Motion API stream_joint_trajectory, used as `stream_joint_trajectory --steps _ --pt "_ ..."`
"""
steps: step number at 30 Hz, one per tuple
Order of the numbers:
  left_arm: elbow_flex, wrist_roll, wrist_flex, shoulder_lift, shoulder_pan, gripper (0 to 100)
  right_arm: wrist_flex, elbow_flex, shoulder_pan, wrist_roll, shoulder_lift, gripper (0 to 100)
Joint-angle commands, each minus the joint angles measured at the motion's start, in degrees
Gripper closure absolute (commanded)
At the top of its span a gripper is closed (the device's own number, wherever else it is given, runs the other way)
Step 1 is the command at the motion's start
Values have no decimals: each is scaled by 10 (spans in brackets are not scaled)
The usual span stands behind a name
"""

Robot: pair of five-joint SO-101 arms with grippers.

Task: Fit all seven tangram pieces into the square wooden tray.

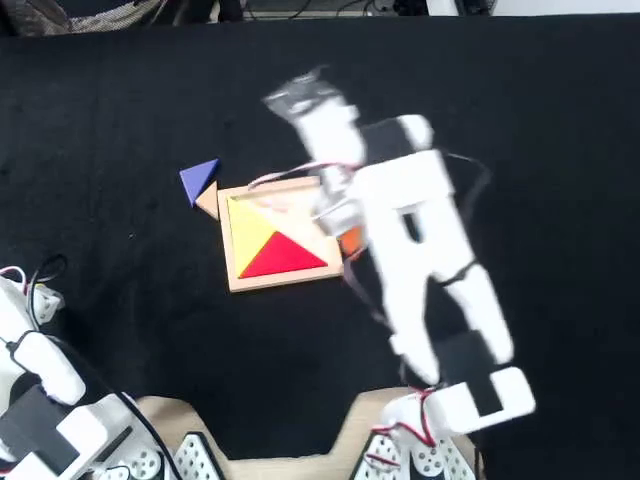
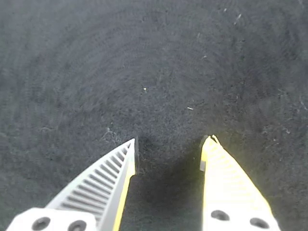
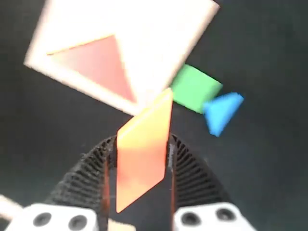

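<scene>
Item: orange parallelogram. I am gripping it tight in the right gripper, long axis pointing toward the wooden tray just ahead. The left gripper is hanging open, well apart.

Setting: robotics lab bench or test station
Surface: black cloth spread edge to edge, bare wooden board at the near side
Equipment: white right arm and left arm mounted side by side, wiring exposed
Background: loose cables along the far edge
</scene>
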Motion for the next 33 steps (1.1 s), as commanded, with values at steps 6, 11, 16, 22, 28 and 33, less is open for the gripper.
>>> stream_joint_trajectory --steps 6,11,16,22,28,33 --pt "-5 -12 4 -3 27 773 -211 134 159 9 0 987" --pt "-5 -12 4 -3 27 773 -389 173 176 80 74 987" --pt "-4 -12 4 -3 27 773 -425 101 181 114 202 987" --pt "-4 -12 4 -3 27 773 -344 -87 220 97 349 987" --pt "-4 -12 4 -3 28 773 -214 -246 218 94 445 974" --pt "-5 -12 4 -3 28 773 -123 -339 206 71 456 747"
